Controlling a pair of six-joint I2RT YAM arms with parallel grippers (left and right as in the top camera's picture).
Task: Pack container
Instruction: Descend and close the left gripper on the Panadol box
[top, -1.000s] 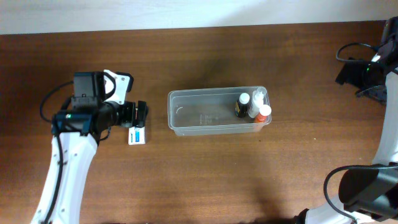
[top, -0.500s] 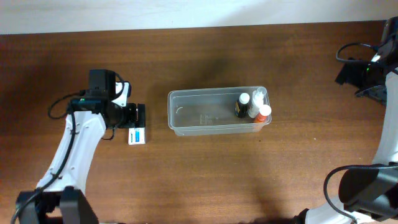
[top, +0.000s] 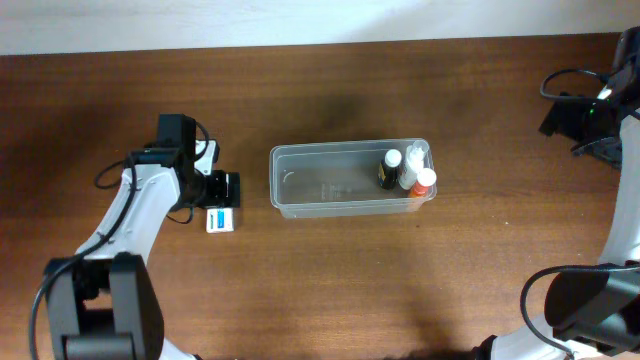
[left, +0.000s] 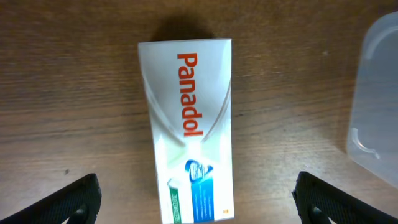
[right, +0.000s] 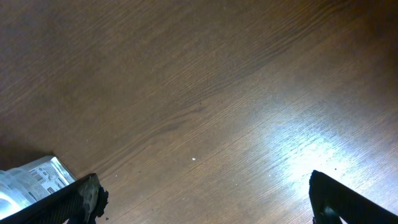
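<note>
Since a second ago the left arm has come down. Its left hand (left: 199, 202), spread wide and empty, now frames the Panadol box (left: 189, 124) flat on the tabletop (top: 330, 290), at 9 o'clock from the clear container (top: 320, 185), likely to pinch it next.

Table (top: 330, 280): dark brown, wood grain, pale glare patch in the right wrist view. Container (top: 300, 185): clear, colourless. Box (left: 189, 130): white, orange-red "Panadol" lettering, blue and green patch at one end. Dark bottle (top: 387, 177): white cap. White bottle (top: 415, 156): all white. Third bottle (top: 423, 183): white and orange-red. Left arm (top: 135, 205): white shell, black joints.
</note>
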